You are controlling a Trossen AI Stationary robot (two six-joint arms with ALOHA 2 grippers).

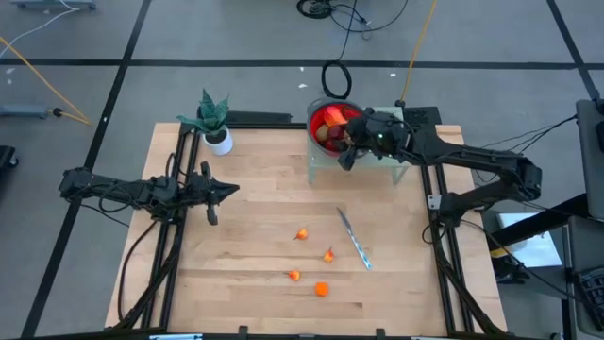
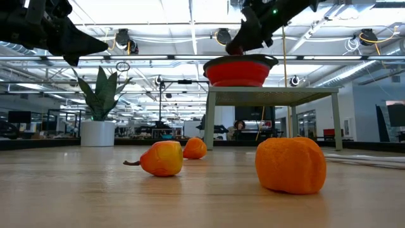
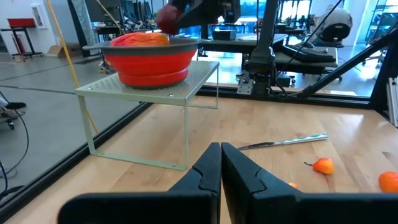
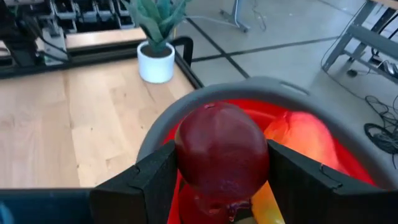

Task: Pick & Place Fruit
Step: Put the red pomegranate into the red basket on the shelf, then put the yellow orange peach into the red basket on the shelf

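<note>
My overhead camera looks straight down on the whole pale wooden table (image 1: 245, 189), my two arms reaching in from either side. My low camera sits at tabletop height, facing level across it, very near a small orange fruit (image 2: 290, 164). My left wrist camera looks forward past my shut left gripper (image 3: 221, 163) toward the round red bowl with grey rim (image 3: 149, 56) on its pale metal stand (image 3: 155, 93). My right wrist camera looks down, close over that bowl (image 4: 249, 93). All four views share the bowl.
</note>
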